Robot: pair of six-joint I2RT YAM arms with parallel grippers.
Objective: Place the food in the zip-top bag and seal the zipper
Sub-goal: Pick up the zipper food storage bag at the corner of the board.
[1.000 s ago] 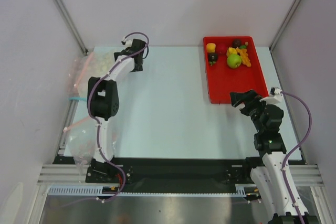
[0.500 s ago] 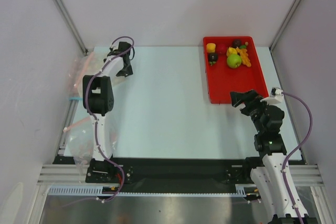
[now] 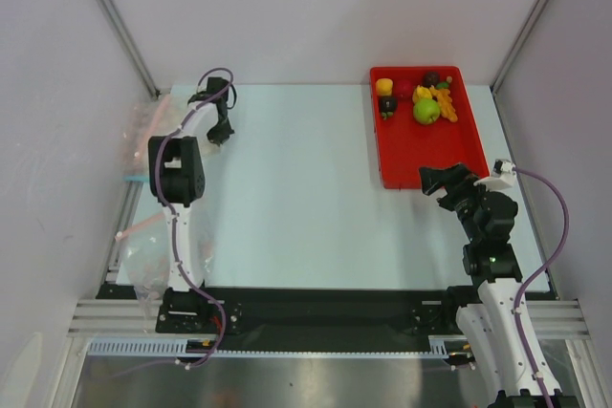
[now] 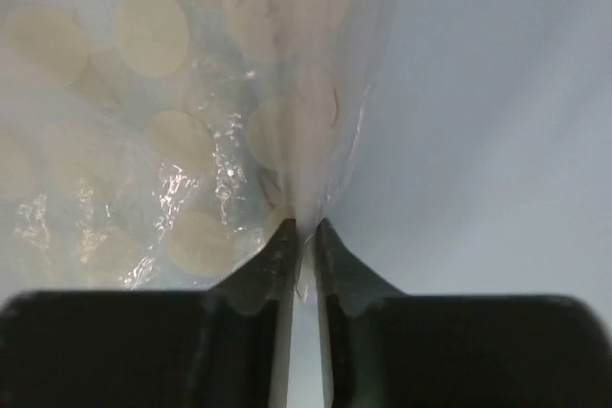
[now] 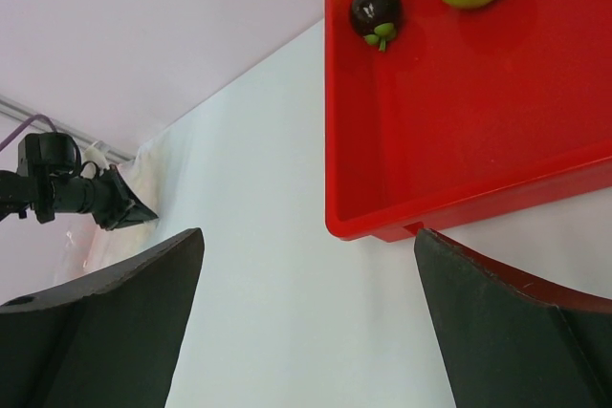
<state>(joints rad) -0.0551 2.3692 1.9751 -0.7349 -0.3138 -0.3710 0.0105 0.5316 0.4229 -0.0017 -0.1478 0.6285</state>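
Observation:
My left gripper [image 3: 223, 138] is at the table's far left, and in its wrist view the gripper [image 4: 304, 226] is shut on the thin edge of a clear plastic bag [image 4: 191, 140] printed with pale discs. No coloured strip shows at the grip. A light-blue zipper strip [image 3: 139, 179] lies at the left table edge. The food sits at the far end of a red tray [image 3: 421, 155]: green apple [image 3: 426, 111], orange bunch [image 3: 446, 104], dark purple ball [image 3: 387, 104] and a yellow piece [image 3: 383, 86]. My right gripper [image 3: 435, 181] is open and holds nothing, just short of the tray's near rim [image 5: 478, 198].
More crumpled clear bags [image 3: 143, 255] with a pink strip [image 3: 134, 229] are heaped along the left edge beside my left arm's base. White walls and metal posts close in the back and both sides.
My left gripper moved left and nearer, onto the bags, and went from open to shut on the plastic edge. The right arm stayed where it was.

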